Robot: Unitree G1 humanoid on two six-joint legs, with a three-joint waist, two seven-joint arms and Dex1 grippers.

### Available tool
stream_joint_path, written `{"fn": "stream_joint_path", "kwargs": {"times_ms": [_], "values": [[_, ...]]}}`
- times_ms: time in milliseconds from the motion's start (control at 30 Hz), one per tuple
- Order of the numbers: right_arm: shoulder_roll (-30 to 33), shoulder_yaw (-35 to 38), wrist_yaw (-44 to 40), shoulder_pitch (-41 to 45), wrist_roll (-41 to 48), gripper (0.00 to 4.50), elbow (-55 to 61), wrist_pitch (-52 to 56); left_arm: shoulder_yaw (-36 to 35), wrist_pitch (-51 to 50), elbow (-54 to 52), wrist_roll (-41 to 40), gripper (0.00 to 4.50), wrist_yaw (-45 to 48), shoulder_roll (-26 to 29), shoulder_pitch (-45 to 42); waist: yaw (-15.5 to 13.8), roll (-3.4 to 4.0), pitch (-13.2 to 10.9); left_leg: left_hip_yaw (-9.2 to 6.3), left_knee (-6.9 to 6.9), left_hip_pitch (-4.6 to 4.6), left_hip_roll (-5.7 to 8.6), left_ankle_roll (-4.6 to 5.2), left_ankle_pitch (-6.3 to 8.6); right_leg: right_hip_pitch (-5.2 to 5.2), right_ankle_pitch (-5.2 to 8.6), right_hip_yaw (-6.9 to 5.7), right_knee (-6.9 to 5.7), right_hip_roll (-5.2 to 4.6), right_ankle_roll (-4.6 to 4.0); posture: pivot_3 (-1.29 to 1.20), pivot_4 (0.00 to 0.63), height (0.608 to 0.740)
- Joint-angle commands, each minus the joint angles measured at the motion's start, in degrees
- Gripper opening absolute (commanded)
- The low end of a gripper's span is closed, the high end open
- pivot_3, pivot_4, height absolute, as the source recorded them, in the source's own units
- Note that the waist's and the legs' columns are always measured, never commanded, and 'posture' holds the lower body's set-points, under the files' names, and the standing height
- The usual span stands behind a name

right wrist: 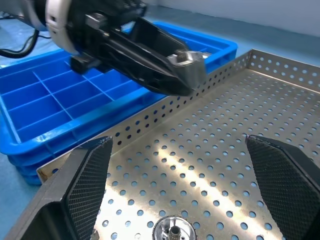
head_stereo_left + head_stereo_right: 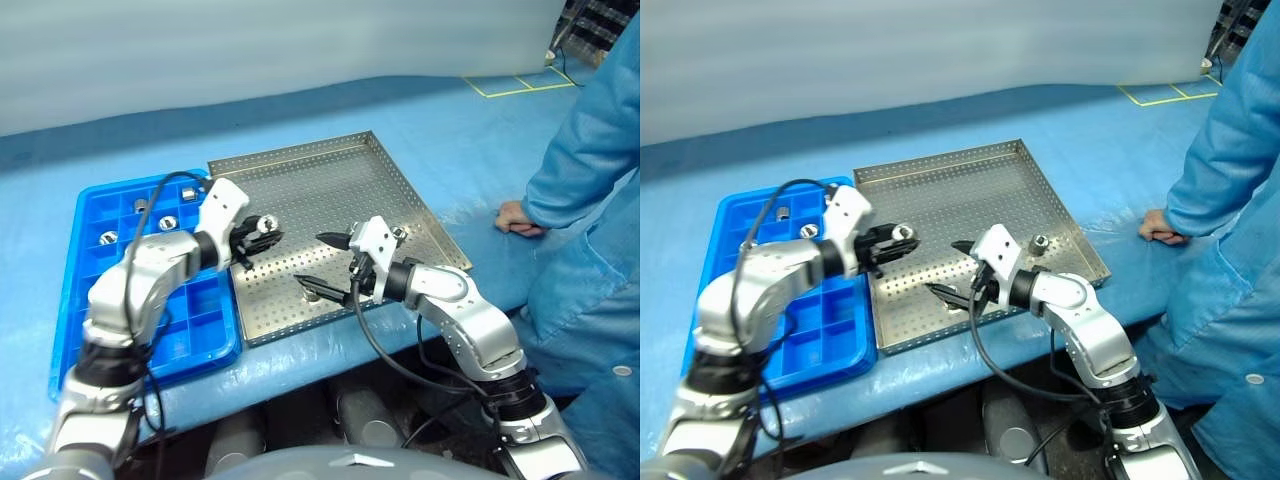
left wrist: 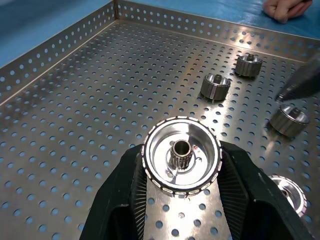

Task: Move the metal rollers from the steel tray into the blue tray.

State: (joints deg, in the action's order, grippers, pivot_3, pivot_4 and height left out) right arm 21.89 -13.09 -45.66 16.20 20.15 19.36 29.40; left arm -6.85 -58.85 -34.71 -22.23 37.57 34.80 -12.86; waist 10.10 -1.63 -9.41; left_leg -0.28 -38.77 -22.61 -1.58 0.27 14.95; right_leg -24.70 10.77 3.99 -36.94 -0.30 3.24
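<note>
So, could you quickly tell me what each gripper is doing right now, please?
Left gripper: shut on a metal roller, held above the steel tray.
Right gripper: open, holding nothing, over another roller on the tray.

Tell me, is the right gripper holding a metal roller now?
No, the right gripper stands open and empty above a roller lying on the steel tray.

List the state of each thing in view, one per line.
Left hand: shut on a roller, held above the steel tray.
Right hand: open, empty, over a roller lying on the steel tray.
Other rollers: loose on the steel tray.
Blue tray: holds a few rollers in its far compartments; near ones empty.
Person's hand: resting on the table beside the steel tray.
</note>
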Motion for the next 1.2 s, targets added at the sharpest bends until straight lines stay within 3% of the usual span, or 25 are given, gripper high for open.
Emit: {"fn": "stream_joint_path", "kwargs": {"times_ms": [33, 167, 400, 567, 867, 1133, 1200], "values": [[0.1, -1.8, -4.0, 2.0, 2.4, 4.50, 1.8, -0.8, -9.8, -4.7, -13.9, -2.6, 1.69, -0.1, 4.3, 8.9, -0.9, -0.01, 0.0, -0.02, 0.00, -0.02, 0.00, 0.00, 0.00, -0.01, 0.02, -0.04, 0.01, 0.00, -0.02, -0.04, 0.150, 0.740], [0.2, -4.4, -5.7, 3.7, 1.0, 4.50, 1.0, -2.0, -21.2, -9.0, -23.5, -1.1, 1.69, -1.5, 6.2, 21.8, -3.1, 0.02, -0.1, -0.01, 0.02, 0.01, -0.03, -0.01, 0.00, -0.01, 0.26, -0.07, 0.02, -0.04, -0.41, 0.03, 0.150, 0.740], [-1.0, -6.0, -5.9, 5.7, -0.3, 4.50, -2.0, -3.3, -33.2, -7.0, -25.3, -5.0, 1.69, -7.8, 2.7, 34.8, -7.9, 0.01, -0.1, -0.03, -0.04, 0.08, -0.10, -0.01, -0.01, 0.06, 0.30, -0.20, 0.05, -0.23, -0.43, 0.11, 0.150, 0.740], [-0.2, -6.6, -6.7, 5.9, -0.7, 4.50, -2.4, -3.2, -33.3, -5.2, -25.3, -5.0, 1.69, -12.3, 0.1, 42.1, -9.5, 0.01, -0.1, 0.05, -0.02, 0.02, -0.10, 0.03, 0.03, 0.04, 0.31, -0.20, 0.11, -0.33, -0.42, 0.12, 0.150, 0.740], [0.6, -6.1, -6.1, 5.2, -1.4, 4.50, -1.0, -2.7, -29.0, -7.0, -20.9, -0.4, 1.69, -18.2, -1.1, 38.6, -9.4, 0.04, -0.1, 0.08, -0.05, 0.04, -0.03, 0.02, 0.03, 0.04, 0.32, -0.28, 0.09, -0.24, -0.44, 0.08, 0.150, 0.740], [1.1, -4.5, -3.6, 4.3, -1.5, 4.50, 0.2, -2.2, -28.9, -6.1, -18.8, 0.8, 4.31, -18.2, -1.0, 36.0, -9.4, 0.04, -0.1, 0.12, -0.01, 0.02, -0.01, -0.05, 0.08, 0.00, 0.37, -0.31, 0.09, -0.20, -0.53, 0.05, 0.150, 0.740], [1.3, -4.5, -3.3, 4.2, -1.6, 4.50, 0.3, -2.3, -28.2, -5.3, -18.4, 0.2, 4.47, -18.2, -1.5, 33.9, -9.4, 0.03, -0.1, 0.16, -0.01, 0.03, -0.01, -0.05, 0.07, 0.01, 0.37, -0.31, 0.09, -0.21, -0.53, 0.05, 0.150, 0.740]]}}
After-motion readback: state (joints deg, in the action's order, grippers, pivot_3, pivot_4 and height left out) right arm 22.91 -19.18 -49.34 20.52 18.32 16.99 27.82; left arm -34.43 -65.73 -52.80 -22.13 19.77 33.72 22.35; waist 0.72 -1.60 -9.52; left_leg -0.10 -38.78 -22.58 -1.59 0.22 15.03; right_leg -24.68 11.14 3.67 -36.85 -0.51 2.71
